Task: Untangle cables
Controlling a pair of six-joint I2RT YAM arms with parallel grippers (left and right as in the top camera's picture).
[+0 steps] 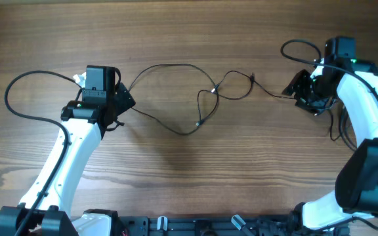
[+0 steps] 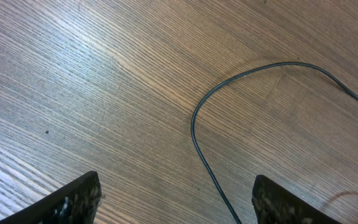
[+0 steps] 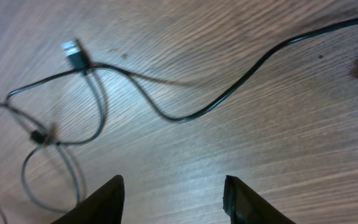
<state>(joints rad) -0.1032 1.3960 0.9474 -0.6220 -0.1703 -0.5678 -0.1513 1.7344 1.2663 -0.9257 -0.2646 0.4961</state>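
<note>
The cables point(image 1: 214, 90) are thin black cords lying across the middle of the table, with a big loop on the left and a small crossing tangle in the centre. One plug end point(image 1: 199, 123) lies below the tangle. My left gripper point(image 1: 127, 101) sits at the cords' left end. It is open in the left wrist view point(image 2: 176, 186), with one cord point(image 2: 194, 134) running between its fingers untouched. My right gripper point(image 1: 293, 88) is at the cords' right end. It is open and empty in the right wrist view point(image 3: 173, 186), where a cord point(image 3: 185, 118) and a silvery plug point(image 3: 72, 53) lie ahead.
Thicker black robot cables arc at the far left point(image 1: 8, 98) and behind the right arm point(image 1: 294, 44). The table is bare wood point(image 1: 241, 164). The arm bases stand along the front edge point(image 1: 195, 226).
</note>
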